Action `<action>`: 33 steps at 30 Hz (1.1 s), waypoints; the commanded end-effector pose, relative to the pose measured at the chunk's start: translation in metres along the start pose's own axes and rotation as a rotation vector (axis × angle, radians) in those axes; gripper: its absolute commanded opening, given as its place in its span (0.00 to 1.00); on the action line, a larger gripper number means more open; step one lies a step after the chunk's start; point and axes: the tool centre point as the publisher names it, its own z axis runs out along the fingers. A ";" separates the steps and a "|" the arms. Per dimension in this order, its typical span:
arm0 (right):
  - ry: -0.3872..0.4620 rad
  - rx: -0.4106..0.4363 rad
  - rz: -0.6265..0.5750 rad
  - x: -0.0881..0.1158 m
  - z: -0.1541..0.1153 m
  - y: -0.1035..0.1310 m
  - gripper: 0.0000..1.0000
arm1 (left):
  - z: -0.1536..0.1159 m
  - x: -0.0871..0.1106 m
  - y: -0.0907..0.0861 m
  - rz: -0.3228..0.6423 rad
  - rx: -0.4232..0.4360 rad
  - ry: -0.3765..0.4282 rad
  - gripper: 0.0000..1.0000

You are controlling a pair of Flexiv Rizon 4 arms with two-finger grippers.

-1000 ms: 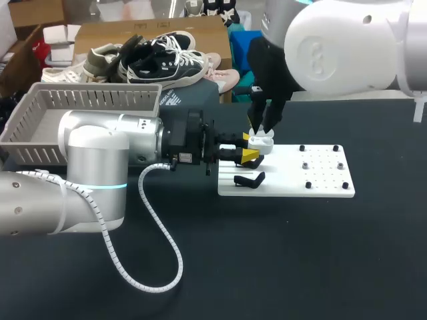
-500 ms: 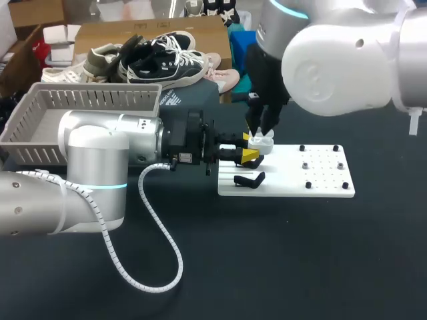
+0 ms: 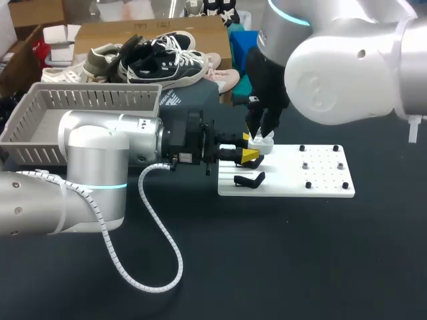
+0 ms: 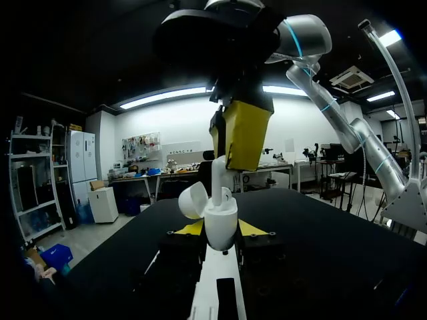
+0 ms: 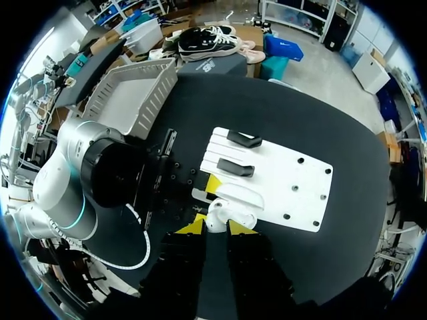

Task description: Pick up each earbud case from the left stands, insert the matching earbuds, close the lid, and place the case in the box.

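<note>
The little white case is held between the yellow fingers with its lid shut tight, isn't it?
Not quite. The case is held between the yellow fingers of the left gripper, but its lid is open, tipped back to one side. The left wrist view shows it.

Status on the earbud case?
Left gripper shut on white earbud case, lid open. Right gripper just above it. Two black pieces on white board alongside.
</note>
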 end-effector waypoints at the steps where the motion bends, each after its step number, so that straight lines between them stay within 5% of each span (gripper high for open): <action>1: -0.003 0.004 0.004 0.000 0.003 -0.001 0.00 | 0.000 0.001 0.001 0.001 0.001 -0.002 0.00; 25: 0.017 -0.007 0.009 -0.004 0.014 0.001 0.00 | 0.000 0.001 0.001 0.001 0.001 -0.002 0.00; 27: 0.018 -0.004 0.009 -0.004 0.014 0.001 0.41 | 0.000 0.001 0.001 0.001 0.001 -0.002 0.00; 30: 0.017 -0.005 0.006 -0.003 0.012 0.002 0.69 | 0.000 0.001 0.001 0.001 0.001 -0.002 0.00; 33: 0.011 -0.007 0.001 -0.003 0.009 0.003 0.87 | 0.000 0.001 0.001 0.001 0.001 -0.002 0.00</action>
